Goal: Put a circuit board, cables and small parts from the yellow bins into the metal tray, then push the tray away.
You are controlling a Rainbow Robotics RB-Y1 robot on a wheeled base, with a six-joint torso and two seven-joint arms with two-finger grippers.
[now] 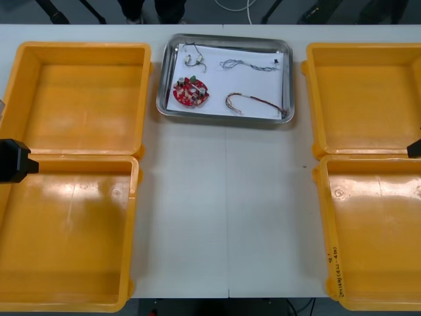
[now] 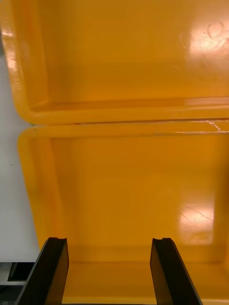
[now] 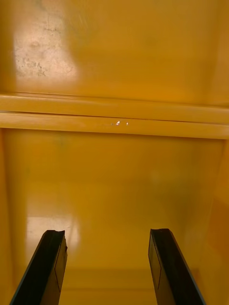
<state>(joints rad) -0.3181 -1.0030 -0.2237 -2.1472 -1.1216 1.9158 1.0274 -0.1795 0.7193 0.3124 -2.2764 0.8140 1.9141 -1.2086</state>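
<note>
My left gripper [image 3: 107, 269] hangs released over a bare bin floor, its black fingers [image 3: 45, 267] wide apart with nothing between them. Beyond the fingertips the rims of two yellow bins meet in a double ridge. In the front view that arm pokes in as a dark block at the middle of the left edge, at the seam between the upper-left bin [image 1: 82, 99] and the lower-left bin [image 1: 66, 237].

My right gripper [image 2: 112, 271] is likewise spread and holds nothing, over a bin floor, with a strip of light table [image 2: 9, 190] beside the bin walls. Its dark tip shows at the right edge of the front view, at the seam between the upper-right bin [image 1: 362, 99] and the lower-right bin [image 1: 375, 243].

The metal tray [image 1: 223, 39] sits at top centre near the table's far edge, white inside, just beside the upper bins on either side. In it lie the round red circuit board [image 1: 191, 91] at lower left, small metal parts [image 1: 193, 59] at upper left, the blue and white cable [image 1: 248, 64] at upper right and the red and yellow cable [image 1: 253, 102] at lower right, all apart from one another. A broad lane of bare table runs from the tray down to the bottom edge between the bin rows.
</note>
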